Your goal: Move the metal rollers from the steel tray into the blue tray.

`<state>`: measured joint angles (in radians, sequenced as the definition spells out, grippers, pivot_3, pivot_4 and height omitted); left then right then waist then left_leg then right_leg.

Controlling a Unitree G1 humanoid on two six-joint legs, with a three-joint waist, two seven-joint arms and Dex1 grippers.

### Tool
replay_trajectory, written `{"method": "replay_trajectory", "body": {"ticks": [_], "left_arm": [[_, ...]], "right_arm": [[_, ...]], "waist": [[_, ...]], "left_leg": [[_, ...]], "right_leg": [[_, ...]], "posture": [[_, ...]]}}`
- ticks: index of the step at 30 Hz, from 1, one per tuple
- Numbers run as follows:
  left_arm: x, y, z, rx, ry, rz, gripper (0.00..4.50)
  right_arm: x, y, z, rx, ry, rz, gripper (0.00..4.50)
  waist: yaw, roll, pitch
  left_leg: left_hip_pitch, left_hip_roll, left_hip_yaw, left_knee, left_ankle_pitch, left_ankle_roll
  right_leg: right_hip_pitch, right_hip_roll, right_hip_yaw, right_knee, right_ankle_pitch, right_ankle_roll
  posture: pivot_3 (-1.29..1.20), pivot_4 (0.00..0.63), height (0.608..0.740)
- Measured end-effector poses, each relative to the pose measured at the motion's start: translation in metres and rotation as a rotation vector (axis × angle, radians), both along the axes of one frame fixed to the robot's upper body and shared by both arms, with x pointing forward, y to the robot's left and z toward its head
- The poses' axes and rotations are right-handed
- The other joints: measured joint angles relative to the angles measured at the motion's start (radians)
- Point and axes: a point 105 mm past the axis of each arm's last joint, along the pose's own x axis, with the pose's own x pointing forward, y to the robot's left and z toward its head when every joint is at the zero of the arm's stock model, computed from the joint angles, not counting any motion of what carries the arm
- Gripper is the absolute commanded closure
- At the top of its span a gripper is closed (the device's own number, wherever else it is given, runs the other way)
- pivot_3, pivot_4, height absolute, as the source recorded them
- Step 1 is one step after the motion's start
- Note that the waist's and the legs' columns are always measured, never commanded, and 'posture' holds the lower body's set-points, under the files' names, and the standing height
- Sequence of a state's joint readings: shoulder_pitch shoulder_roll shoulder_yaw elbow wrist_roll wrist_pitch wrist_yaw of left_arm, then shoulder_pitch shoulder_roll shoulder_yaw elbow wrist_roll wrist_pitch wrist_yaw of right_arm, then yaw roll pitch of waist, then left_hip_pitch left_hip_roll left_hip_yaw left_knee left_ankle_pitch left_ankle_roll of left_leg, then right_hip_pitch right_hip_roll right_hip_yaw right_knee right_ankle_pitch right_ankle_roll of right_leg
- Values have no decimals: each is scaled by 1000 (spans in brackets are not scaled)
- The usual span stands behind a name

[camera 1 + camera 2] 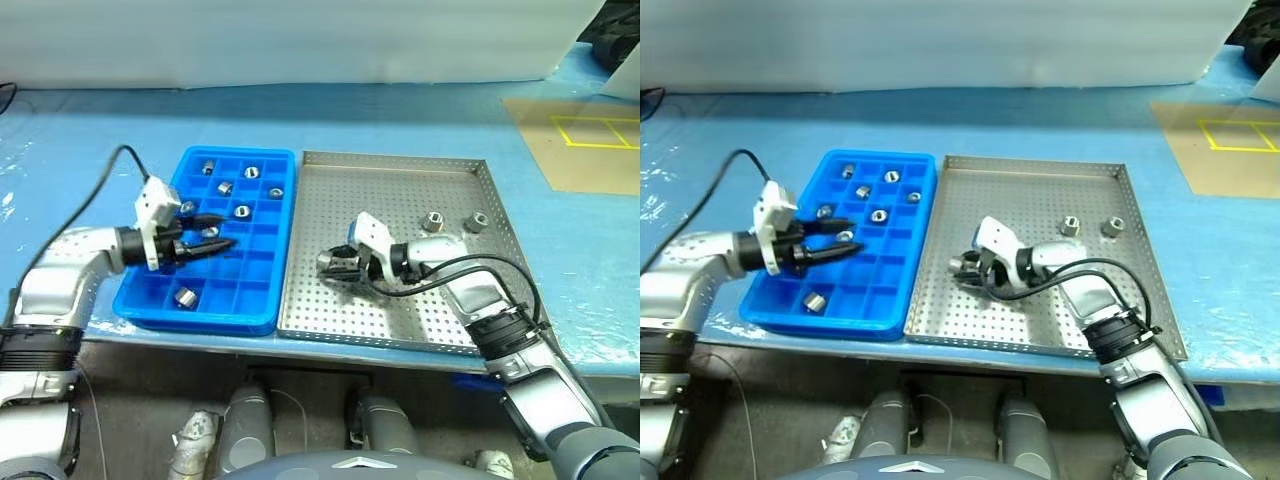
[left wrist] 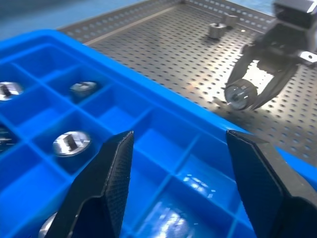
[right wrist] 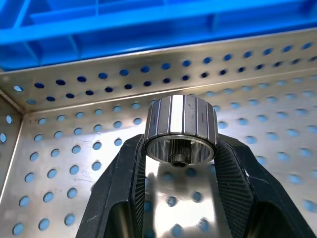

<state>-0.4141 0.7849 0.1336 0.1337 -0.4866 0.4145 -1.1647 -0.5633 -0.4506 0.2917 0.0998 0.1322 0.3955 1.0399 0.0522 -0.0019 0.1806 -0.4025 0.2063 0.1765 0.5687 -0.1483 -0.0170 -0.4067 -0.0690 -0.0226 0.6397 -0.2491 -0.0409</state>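
Steel tray [image 1: 440, 190]: perforated silver floor, low rims, centre to right of the head views, long side against the blue tray [image 1: 280, 165].

Blue tray: gridded plastic, left of centre in the head views.

Metal rollers, loose in steel tray: two, near the upper right corner, one at [image 1: 433, 222], one at [image 1: 476, 221], close together but apart. Seen again far off in the upper middle of the left wrist view [image 2: 214, 29].

Metal rollers, in blue tray: several, one per compartment, mostly in the upper half, e.g. [image 1: 251, 172] and [image 1: 242, 211]; one alone in the lower left part [image 1: 185, 296]. Left wrist view adds hollow centres on two of them, at left of frame [image 2: 72, 143].

Right gripper [image 1: 338, 266]: over the lower left part of the steel tray, pinching one roller [image 3: 181, 130] between both black fingers. Head views give only a small grey shape at the fingertips; right wrist view gives ribbed side wall, hollow bore, and perforated floor with the tray's rim and a blue wall behind. Left wrist view, upper right, shows the same gripper and roller [image 2: 240, 94] from the front, above the steel floor.

Left gripper [image 1: 222, 229]: over the middle rows of the blue tray, fingers spread, nothing between them. Left wrist view confirms the gap, bare blue compartments below.
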Motion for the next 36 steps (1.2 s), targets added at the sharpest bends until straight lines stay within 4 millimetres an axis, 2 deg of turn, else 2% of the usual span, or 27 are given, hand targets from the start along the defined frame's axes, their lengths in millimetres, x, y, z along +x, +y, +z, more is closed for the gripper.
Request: {"method": "replay_trajectory", "body": {"ticks": [3,5,8,10,13,18,26,30,31,36], "left_arm": [[4,15,6,7,-24,48,1391],[7,26,8,12,-30,84,1391],[8,36,16,13,-49,116,1391],[5,43,21,16,-60,128,1391],[-4,52,19,22,-53,145,1391],[-20,51,10,19,-26,144,1391],[-33,51,8,17,-21,173,1391],[-35,49,9,14,-27,174,1391],[-35,50,8,14,-25,178,1391],[-35,48,9,11,-28,175,1391]], "right_arm": [[12,9,28,70,-70,-19,2876],[17,28,52,142,-130,-7,2876],[12,61,74,231,-164,60,2876],[6,80,72,254,-148,108,2876],[4,103,59,258,-93,141,2876],[5,135,37,219,-73,179,2876],[-5,162,31,222,-75,240,2876],[-11,164,22,178,-61,283,2876],[-11,164,20,171,-60,287,2133],[-8,162,17,158,-91,278,508]], "waist": [[-8,0,0],[-9,0,0],[-3,0,0],[4,0,0],[11,0,0],[25,-1,0],[45,-1,0],[49,-1,0],[49,-1,0],[50,-1,0]], "left_leg": [[0,0,0,-1,0,0],[0,0,0,-1,0,-1],[-1,0,-1,-4,1,-1],[-1,0,-1,-5,1,-2],[-3,0,-1,-7,2,-3],[-8,1,-1,-7,3,-6],[-8,1,-2,-7,4,-7],[-8,1,-3,-7,4,-7],[-8,1,-3,-7,4,-7],[-7,1,-3,-7,6,-10]], "right_leg": [[-1,0,0,0,0,0],[-2,2,0,1,0,-1],[-2,3,-2,1,-2,-4],[-3,3,-2,0,-2,-4],[-5,2,-2,-1,-2,-4],[-11,2,-4,1,-3,-4],[-11,3,-4,1,-3,-4],[-11,2,-4,1,-3,-4],[-11,2,-4,1,-3,-4],[-11,3,-4,1,-3,-4]], "posture": [[-13,150,740],[7,150,740],[40,150,740],[59,150,740],[107,150,740],[147,150,740],[188,150,740],[188,150,740],[188,150,740],[169,150,740]]}}
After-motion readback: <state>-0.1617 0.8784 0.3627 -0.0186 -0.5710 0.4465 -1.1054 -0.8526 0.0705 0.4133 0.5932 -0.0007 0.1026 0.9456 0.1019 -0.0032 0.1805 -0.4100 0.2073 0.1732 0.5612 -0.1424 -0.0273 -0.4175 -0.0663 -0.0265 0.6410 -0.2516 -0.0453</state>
